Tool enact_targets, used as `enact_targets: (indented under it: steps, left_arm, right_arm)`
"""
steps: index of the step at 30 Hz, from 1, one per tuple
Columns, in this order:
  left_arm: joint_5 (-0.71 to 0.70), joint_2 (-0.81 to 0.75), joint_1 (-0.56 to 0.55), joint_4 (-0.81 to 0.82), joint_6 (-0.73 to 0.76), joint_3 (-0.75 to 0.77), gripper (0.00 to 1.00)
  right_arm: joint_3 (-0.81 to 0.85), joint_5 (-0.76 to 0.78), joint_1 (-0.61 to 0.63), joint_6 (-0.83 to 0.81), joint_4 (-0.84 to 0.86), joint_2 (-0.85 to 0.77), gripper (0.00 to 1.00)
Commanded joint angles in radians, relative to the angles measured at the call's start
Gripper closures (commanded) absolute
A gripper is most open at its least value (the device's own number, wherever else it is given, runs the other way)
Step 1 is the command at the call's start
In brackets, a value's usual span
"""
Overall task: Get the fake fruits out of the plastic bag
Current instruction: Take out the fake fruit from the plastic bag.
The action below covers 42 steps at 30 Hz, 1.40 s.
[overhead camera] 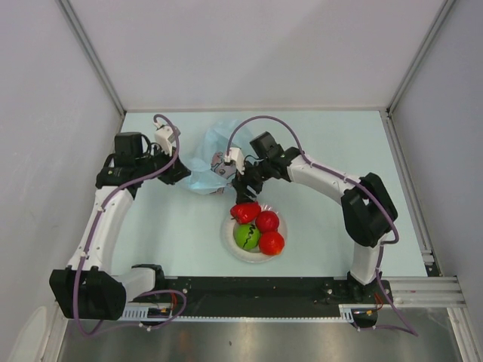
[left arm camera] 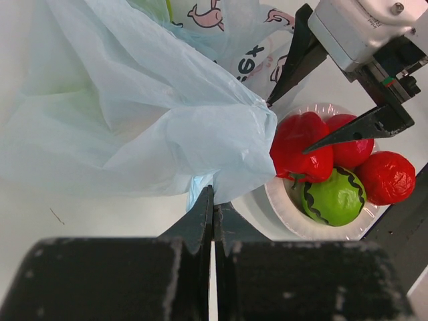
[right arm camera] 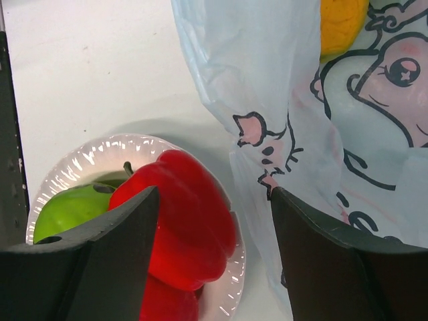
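My left fingers (left arm camera: pixel 208 217) are pressed together on a fold of the plastic bag (left arm camera: pixel 134 114), which lies crumpled on the bench (right arm camera: pixel 100 73) just beside the white plate (left arm camera: pixel 281 204); my right fingers (overhead camera: pixel 244 190) stand spread above the bag's edge and the red bell pepper (right arm camera: pixel 187 221), gripping nothing; the pepper shares the plate with a green striped fruit (left arm camera: pixel 334 197) and 2 red round fruits (left arm camera: pixel 389 175); 1 orange-yellow fruit (right arm camera: pixel 342 20) shows through the bag.
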Motion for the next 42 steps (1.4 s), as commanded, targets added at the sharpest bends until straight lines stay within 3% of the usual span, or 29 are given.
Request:
enact_targets:
  steps: [1,9,21,26,27,28,31,38,42]
  left_arm:
    - [0.023,-0.034,0.007,-0.005,-0.004,0.032,1.0]
    - [0.021,-0.113,0.007,-0.213,0.188,0.044,1.0]
    - [-0.016,-0.138,0.007,-0.504,0.409,0.191,1.0]
    - [-0.025,-0.153,0.007,-0.542,0.426,0.282,1.0]
    - [-0.027,-0.161,0.007,-0.541,0.423,0.291,1.0]
    - [-0.027,-0.164,0.005,-0.539,0.417,0.298,1.0]
    - [-0.037,-0.166,0.005,-0.531,0.407,0.291,1.0]
    - [-0.062,-0.176,0.007,-0.481,0.377,0.204,1.0]
    - [-0.06,-0.173,0.007,-0.459,0.355,0.171,1.0]
  right_arm:
    - [0.025,0.048,0.002,0.047,0.07,-0.047,0.27]
    - [0.088,0.065,-0.058,0.337,0.34,-0.031,0.31]
    - [0.341,0.177,0.028,0.42,0.349,0.302,0.36]
    - [0.382,0.289,0.066,0.453,0.396,0.379,0.29]
    - [0.402,0.3,0.079,0.455,0.4,0.391,0.26]
    - [0.412,0.306,0.083,0.457,0.404,0.414,0.15]
    - [0.435,0.262,0.103,0.452,0.422,0.452,0.0]
    - [0.459,0.148,0.123,0.518,0.542,0.535,0.0]
    - [0.533,0.128,0.139,0.527,0.528,0.606,0.0]
